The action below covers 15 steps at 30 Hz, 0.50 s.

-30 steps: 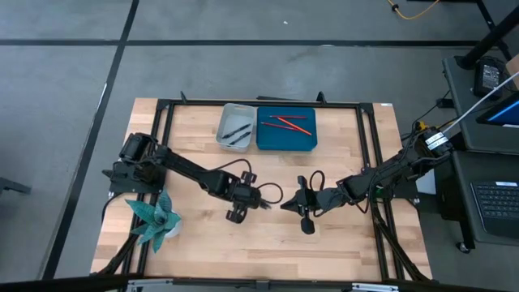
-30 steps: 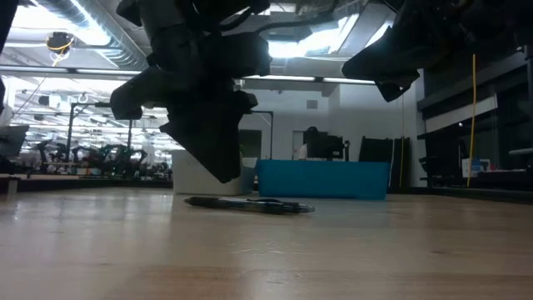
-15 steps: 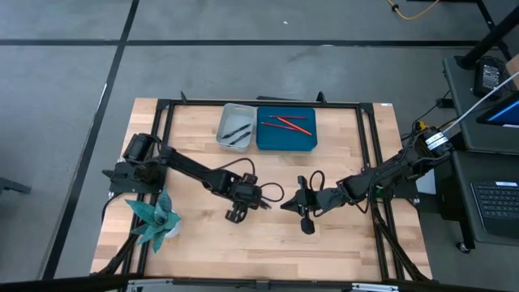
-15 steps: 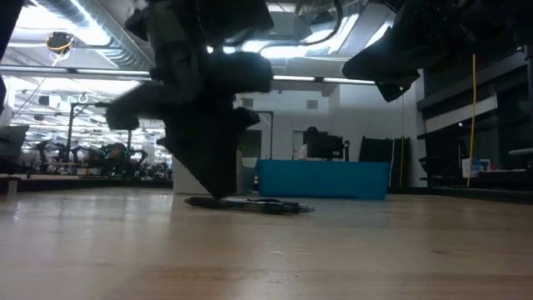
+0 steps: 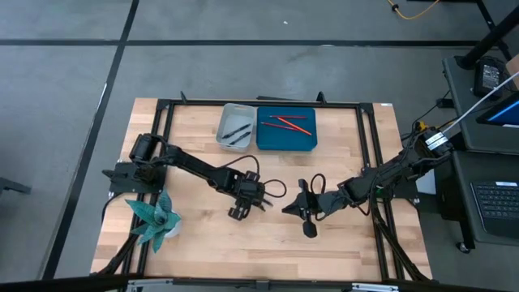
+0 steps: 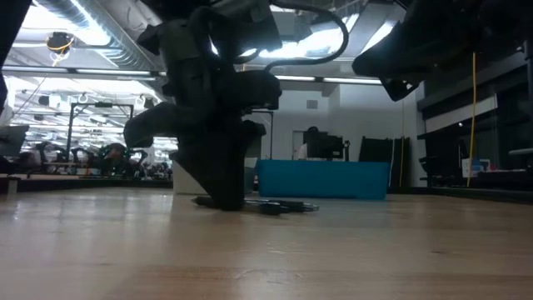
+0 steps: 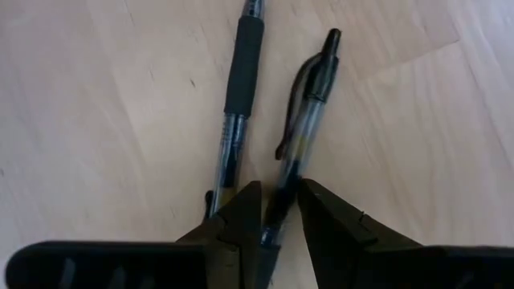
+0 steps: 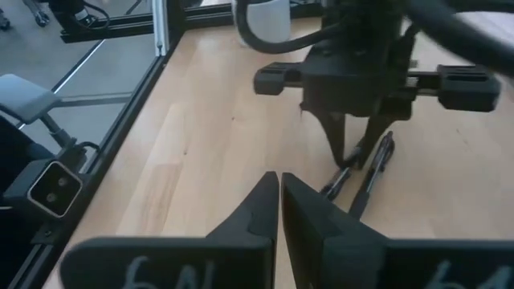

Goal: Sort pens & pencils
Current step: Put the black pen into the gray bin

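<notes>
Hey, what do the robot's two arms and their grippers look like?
Both arms are dark, jointed and slim, with black cables looping near the wrists. The left gripper has two black wedge-shaped fingers tapering to points. The right gripper looks the same, with pale handwritten marks on its base.

**Four cameras, one shared patch of table**

High view looks straight down on the whole table point(image 5: 203, 243). Low view sits at tabletop height, facing the room. Each wrist view looks close past its own fingers; all four apparently share the two pens point(image 7: 297, 136).
</notes>
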Tool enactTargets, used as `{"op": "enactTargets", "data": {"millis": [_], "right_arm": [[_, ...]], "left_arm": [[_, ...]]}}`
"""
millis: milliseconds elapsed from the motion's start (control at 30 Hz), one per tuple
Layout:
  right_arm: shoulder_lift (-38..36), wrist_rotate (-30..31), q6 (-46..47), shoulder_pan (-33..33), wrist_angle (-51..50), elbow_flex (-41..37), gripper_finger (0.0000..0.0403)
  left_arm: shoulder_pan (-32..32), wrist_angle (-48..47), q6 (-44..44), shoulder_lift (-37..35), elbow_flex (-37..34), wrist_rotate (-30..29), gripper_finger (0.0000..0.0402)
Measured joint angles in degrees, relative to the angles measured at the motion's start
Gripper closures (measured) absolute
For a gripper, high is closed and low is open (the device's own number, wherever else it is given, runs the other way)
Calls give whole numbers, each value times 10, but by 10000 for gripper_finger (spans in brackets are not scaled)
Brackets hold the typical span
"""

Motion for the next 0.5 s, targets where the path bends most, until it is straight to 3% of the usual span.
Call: {"op": "enactTargets", "data": {"millis": [233, 400, 500], "right_arm": [[0, 0, 0, 11, 0, 0, 382], [0, 4, 0, 12, 0, 0, 382], [0, 5, 0, 12, 0, 0, 382]], "left_arm": [[11, -2, 0, 1, 0, 46, 318], [10, -6, 9, 1, -1, 49, 379], [10, -6, 10, 2, -1, 50, 384]]}}
